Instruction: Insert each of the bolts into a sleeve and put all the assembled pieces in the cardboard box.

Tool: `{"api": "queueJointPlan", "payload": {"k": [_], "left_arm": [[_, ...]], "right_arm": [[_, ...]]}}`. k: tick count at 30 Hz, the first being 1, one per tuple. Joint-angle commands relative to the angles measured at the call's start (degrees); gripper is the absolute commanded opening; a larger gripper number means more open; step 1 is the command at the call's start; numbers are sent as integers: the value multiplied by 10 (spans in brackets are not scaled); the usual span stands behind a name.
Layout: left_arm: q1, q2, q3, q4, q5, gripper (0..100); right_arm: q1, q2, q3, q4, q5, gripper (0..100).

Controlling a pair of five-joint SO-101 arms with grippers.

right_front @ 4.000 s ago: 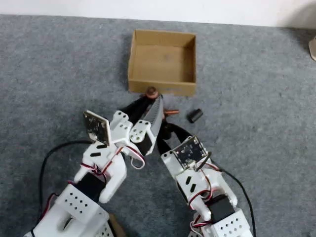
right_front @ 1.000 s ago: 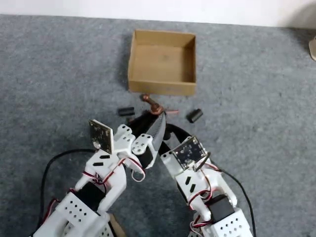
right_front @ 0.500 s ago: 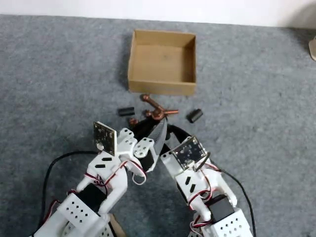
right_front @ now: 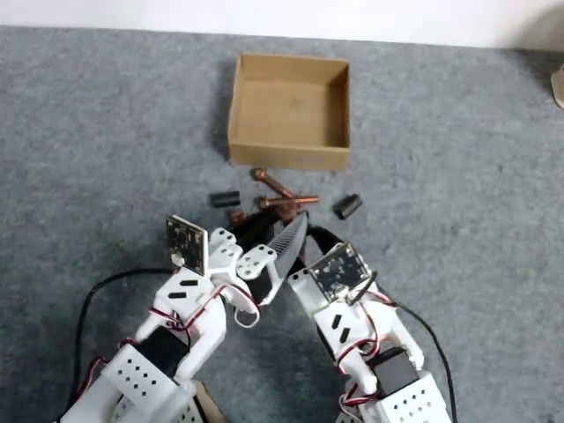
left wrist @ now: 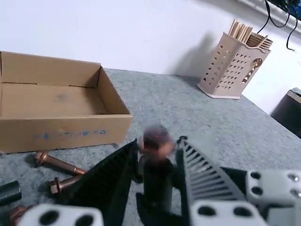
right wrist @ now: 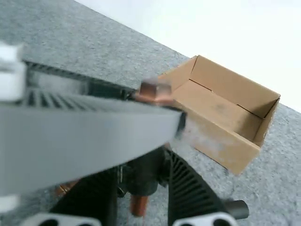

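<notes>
Right hand point(right wrist: 143, 162) grips sleeve point(right wrist: 141, 179), cardboard box point(right wrist: 221, 113) beyond

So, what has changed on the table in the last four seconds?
The left hand, now opening around a bolt, drew back from the cardboard box toward the right hand. That uncovered a sleeve and loose bolts on the carpet. The box and right arm stayed.
</notes>
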Motion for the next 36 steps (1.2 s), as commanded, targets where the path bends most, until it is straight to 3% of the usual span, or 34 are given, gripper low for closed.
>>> {"api": "queueJointPlan", "payload": {"k": [1,15,22,36], "left_arm": [[4,-9,-6,1,0,162],[-2,-9,-8,1,0,165],[-60,-9,-28,1,2,165],[-85,-8,-35,2,4,161]], "right_arm": [[10,-18,58,-5,-2,5],[11,-18,59,-5,-2,5],[36,-18,58,-5,-5,5],[74,-12,58,-1,-5,5]]}}
